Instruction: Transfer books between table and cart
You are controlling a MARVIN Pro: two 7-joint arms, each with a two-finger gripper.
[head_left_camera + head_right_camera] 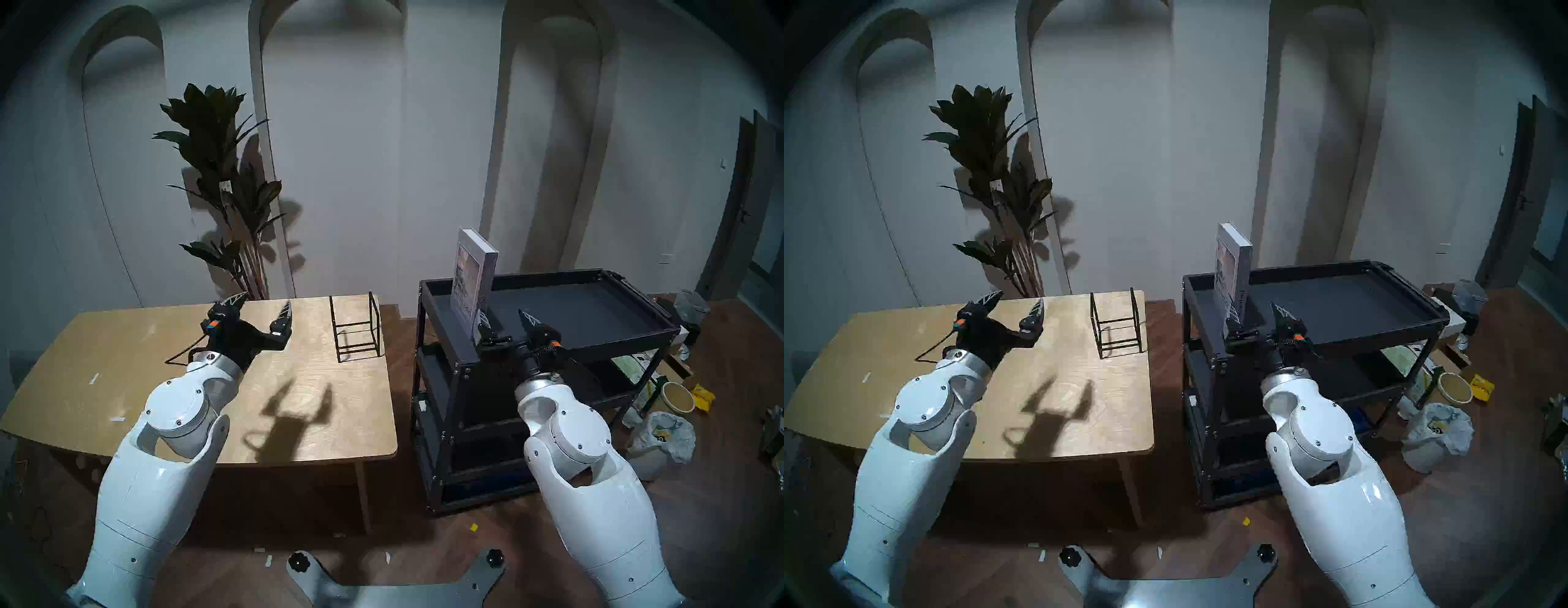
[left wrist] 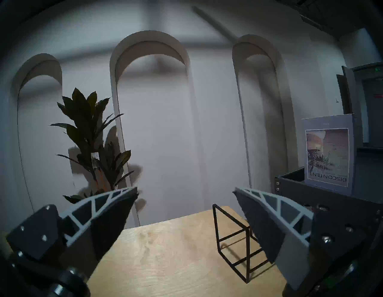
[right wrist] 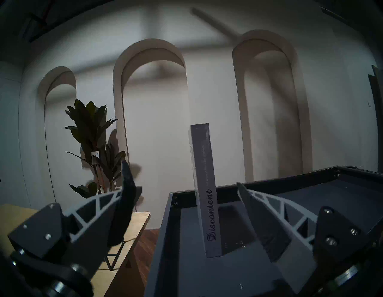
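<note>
Book (image 1: 474,271) stands upright on its end at the left end of the cart (image 1: 594,331) top tray, spine toward the robot, presumably for a side pinch; right gripper (image 1: 507,322), jaws apart, sits just short of it; left gripper (image 1: 263,308), jaws apart and empty, hovers over the table (image 1: 127,352) beside the wire rack (image 1: 355,327).

left pincer (image 1: 265,302) agape, right pincer (image 1: 505,315) agape

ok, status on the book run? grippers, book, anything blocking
Left gripper open over table, empty. Right gripper open, level at cart top tray, facing book spine. Book standing upright in tray. Wire rack on table, clear of path.
</note>
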